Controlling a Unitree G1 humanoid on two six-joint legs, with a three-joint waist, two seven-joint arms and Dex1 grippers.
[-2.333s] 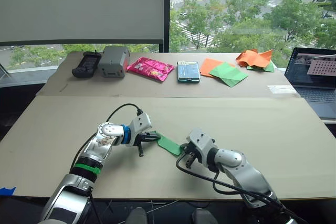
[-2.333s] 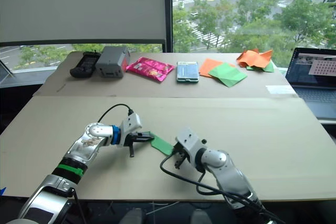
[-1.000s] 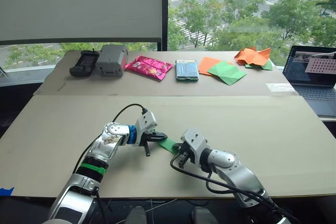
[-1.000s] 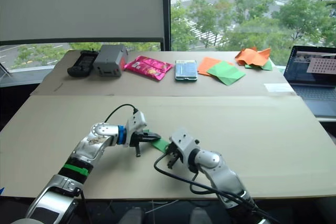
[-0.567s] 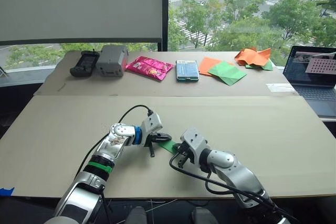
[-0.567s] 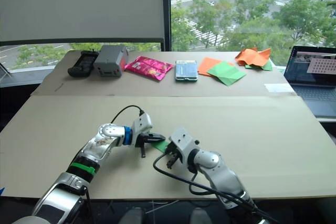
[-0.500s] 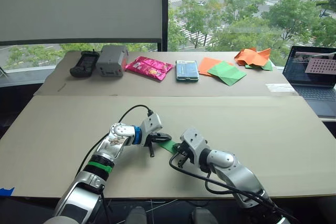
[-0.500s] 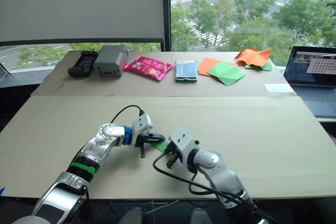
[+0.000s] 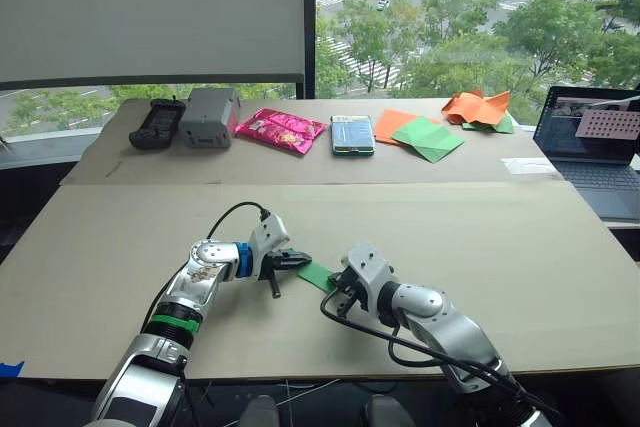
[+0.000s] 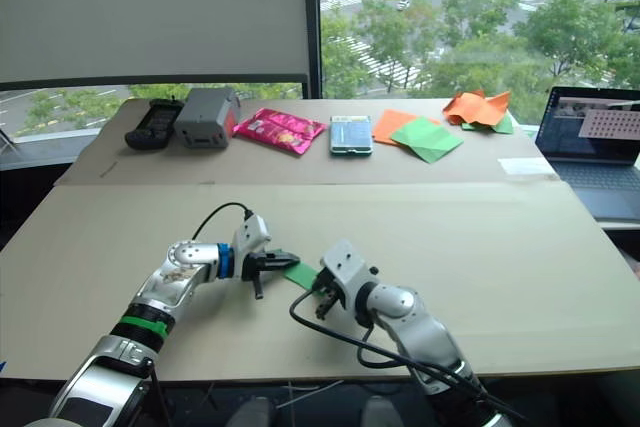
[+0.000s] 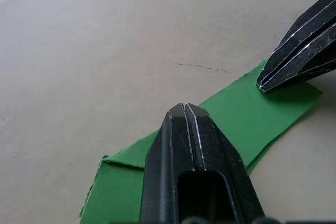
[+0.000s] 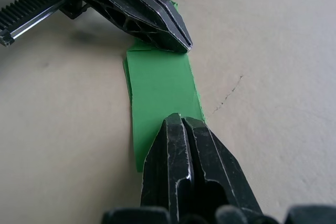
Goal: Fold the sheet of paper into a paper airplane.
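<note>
The bright green sheet of paper (image 9: 318,275) lies flat on the near table, folded into a narrow layered wedge, the paper airplane (image 12: 160,85). My left gripper (image 9: 299,261) is shut, its tip pressing down on one end of the wedge (image 11: 247,114). My right gripper (image 9: 340,293) is shut too, its tip resting on the other end. A short stretch of green shows between the two tips. In the left wrist view the right gripper's fingertips (image 11: 265,83) touch the paper's far end. In the right wrist view the left gripper's fingers (image 12: 157,22) sit on it.
On the far table stand a black remote (image 9: 154,124), a grey box (image 9: 208,117), a pink packet (image 9: 279,130), a small teal-edged box, an orange sheet (image 9: 391,123), a duller green diamond sheet (image 9: 428,139) and a crumpled orange-and-green heap (image 9: 482,109). A laptop (image 9: 590,142) is at the right.
The left gripper slid along the paper toward the right gripper, then drew back, so more green shows between the tips. The right gripper shifted slightly left. The camera moved a little.
</note>
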